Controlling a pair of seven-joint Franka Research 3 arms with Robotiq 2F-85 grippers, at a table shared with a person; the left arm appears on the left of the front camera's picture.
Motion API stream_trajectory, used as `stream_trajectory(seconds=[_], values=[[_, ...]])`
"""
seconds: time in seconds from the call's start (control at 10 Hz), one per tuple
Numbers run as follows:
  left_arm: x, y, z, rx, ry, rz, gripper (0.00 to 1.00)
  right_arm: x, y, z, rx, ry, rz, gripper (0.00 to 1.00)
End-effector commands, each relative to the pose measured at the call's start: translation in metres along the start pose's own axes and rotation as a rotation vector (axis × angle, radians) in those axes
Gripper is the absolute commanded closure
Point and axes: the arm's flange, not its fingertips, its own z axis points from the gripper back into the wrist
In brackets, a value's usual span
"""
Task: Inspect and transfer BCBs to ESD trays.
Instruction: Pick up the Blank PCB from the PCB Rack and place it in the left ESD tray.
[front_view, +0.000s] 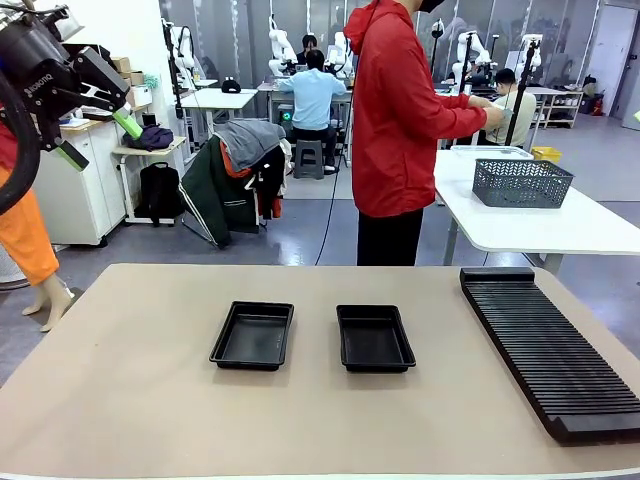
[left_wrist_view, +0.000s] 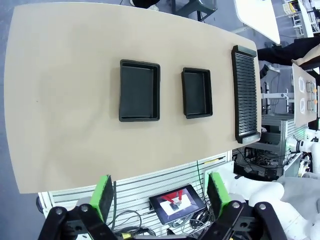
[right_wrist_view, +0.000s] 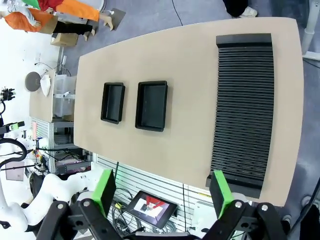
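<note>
**Status.** Two ESD trays lie side by side at the centre of the surface, both with bare floors. The slotted rack lies at 3 o'clock of them, well apart. The left jaws hang high at 10 o'clock in the front view, apart and holding nothing, green pads spread wide. In the right wrist view the right jaws are likewise apart and empty, pads high above the surface. The person stands at 12 o'clock beyond the far edge, turned towards a second table carrying a mesh basket. Whether their hands hold a BCB cannot be told.

**Hazards.**
- Handover: the person faces away, so an arm descending towards 12 o'clock could meet a sleeve or hand unannounced.
- Placement: each BCB probably fits the tray floor closely. A tilted release would likely leave it propped on the flared rim.
- Grip: a thin flat board may slip or flex if clamped off-centre.
- Trays: they appear light and unfixed, so a low approach could push one aside.
</note>
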Motion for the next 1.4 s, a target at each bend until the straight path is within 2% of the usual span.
stream_trajectory(seconds=[0.0, 0.4, 0.6, 0.8, 1.0, 1.3], values=[[-0.004, -0.002, 0.006, 0.036, 0.011, 0.03, 0.0, 0.001, -0.004, 0.002, -0.004, -0.006, -0.017, 0.0], [-0.001, -0.006, 0.013, 0.084, 0.014, 0.033, 0.0, 0.0, -0.003, 0.001, -0.002, -0.003, -0.008, 0.0], [-0.003, -0.007, 0.022, 0.147, -0.025, 0.038, 0.0, 0.0, -0.003, 0.001, -0.002, -0.003, -0.008, 0.0], [-0.003, -0.016, 0.03, 0.177, -0.069, -0.011, 0.0, 0.0, -0.003, 0.001, -0.002, -0.003, -0.008, 0.0], [-0.005, -0.019, 0.034, 0.165, -0.103, -0.043, 0.0, 0.0, -0.003, 0.001, -0.002, -0.003, -0.008, 0.0], [-0.002, -0.022, 0.032, 0.139, -0.102, -0.126, 0.0, 0.0, -0.003, 0.001, -0.002, -0.003, -0.008, 0.0]])
